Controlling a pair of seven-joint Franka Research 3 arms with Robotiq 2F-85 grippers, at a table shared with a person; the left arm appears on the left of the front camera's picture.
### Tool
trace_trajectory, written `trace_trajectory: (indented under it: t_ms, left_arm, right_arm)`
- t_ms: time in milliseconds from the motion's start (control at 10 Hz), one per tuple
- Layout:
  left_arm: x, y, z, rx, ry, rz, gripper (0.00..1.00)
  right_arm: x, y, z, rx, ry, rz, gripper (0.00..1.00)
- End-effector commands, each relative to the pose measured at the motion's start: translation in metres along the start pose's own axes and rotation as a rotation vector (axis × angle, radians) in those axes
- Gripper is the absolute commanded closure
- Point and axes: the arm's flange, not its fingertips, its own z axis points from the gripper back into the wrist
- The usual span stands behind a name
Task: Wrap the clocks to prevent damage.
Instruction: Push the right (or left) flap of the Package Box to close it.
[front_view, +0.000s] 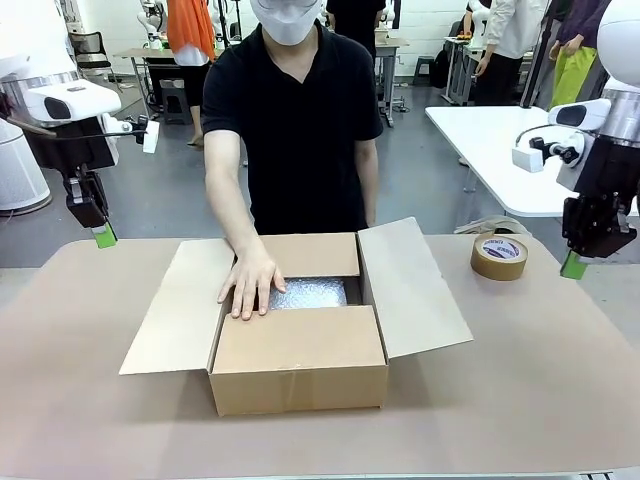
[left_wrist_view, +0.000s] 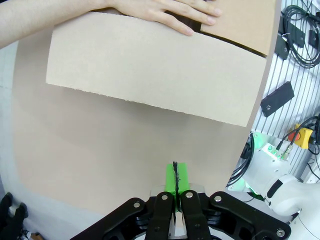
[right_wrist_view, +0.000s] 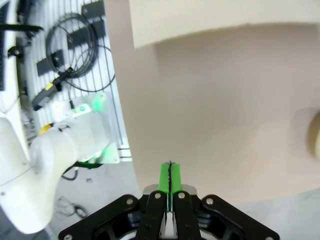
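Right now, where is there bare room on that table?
Bare tan tabletop lies right of the open brown cardboard box, in front of the brown tape roll, and along the near edge. The middle is crowded: the box's flaps spread wide, with a person's hand on it.

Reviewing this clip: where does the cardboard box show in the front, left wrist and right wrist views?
Front view: cardboard box, open, centred on the brown table, a person's hand on it.
Left wrist view: its side flap across the top, below the hand.
Right wrist view: a pale flap along the top edge.
Shared landmark: the table's brown top.
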Motion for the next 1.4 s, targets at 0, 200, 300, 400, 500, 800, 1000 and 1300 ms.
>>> trace_trajectory:
  t_ms: [0,200,300,400,500,800,1000,1300]
  left_arm:
    - [-0.001,-0.001,0.000,0.011,-0.008,0.019,1.00]
    - [-0.001,-0.001,0.000,0.011,-0.008,0.019,1.00]
    - [-0.001,-0.001,0.000,0.011,-0.008,0.019,1.00]
    - [-0.001,-0.001,0.000,0.011,-0.008,0.019,1.00]
    - [-0.001,-0.001,0.000,0.011,-0.008,0.019,1.00]
    - [-0.001,-0.001,0.000,0.011,-0.008,0.019,1.00]
    - [-0.001,-0.001,0.000,0.011,-0.008,0.019,1.00]
    - [-0.001,-0.001,0.000,0.011,-0.008,0.019,1.00]
  right_arm:
    - [-0.023,-0.031,-0.003,-0.008,-0.225,0.065,0.99]
    - [-0.065,-0.070,-0.020,0.013,-0.519,0.066,0.99]
    - [-0.078,-0.080,-0.029,0.012,-0.597,0.061,0.99]
    - [-0.088,-0.088,-0.041,0.030,-0.668,0.071,0.99]
    - [-0.096,-0.092,-0.054,0.021,-0.703,0.067,0.99]
    - [-0.101,-0.089,-0.062,-0.006,-0.709,0.045,0.99]
    - [-0.101,-0.089,-0.062,-0.006,-0.709,0.045,0.99]
    - [-0.098,-0.103,-0.095,-0.010,-0.728,0.169,0.99]
